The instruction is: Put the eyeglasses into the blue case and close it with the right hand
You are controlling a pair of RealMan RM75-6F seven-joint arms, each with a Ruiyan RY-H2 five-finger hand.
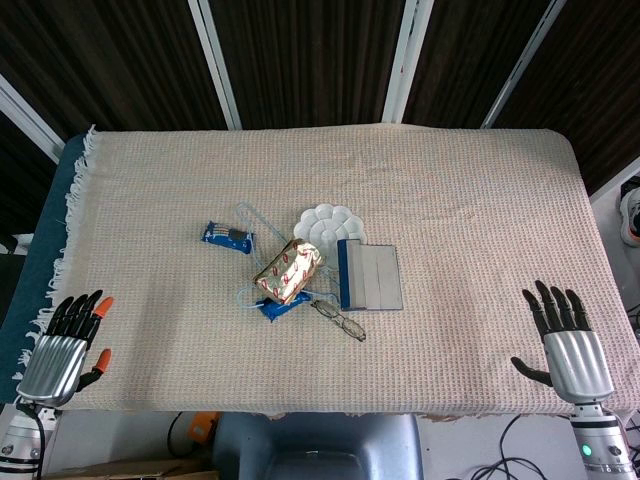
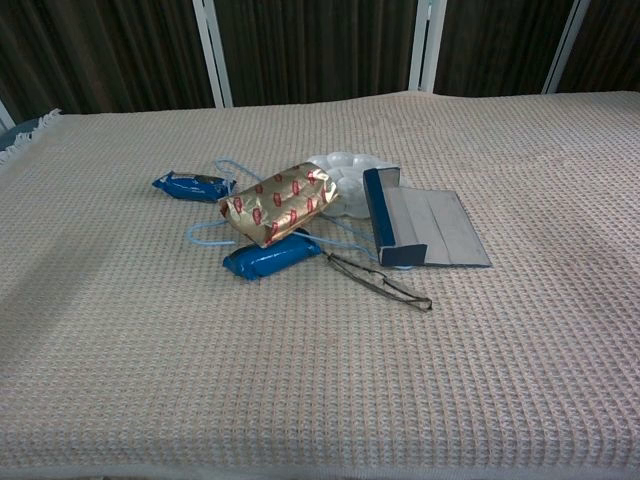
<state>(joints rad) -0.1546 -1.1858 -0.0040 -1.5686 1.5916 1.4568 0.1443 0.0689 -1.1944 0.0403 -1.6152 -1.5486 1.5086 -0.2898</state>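
We keep our right hand [image 1: 570, 345] open and empty at the lower right, like the left hand [image 1: 68, 340]. The eyeglasses [image 1: 339, 318] lie folded at centre, just beside the opened blue case [image 1: 368, 276], ready for picking.

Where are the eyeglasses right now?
The eyeglasses lie folded on the cloth near the table's middle, just in front of the open blue case and beside the blue snack packet under the gold packet.
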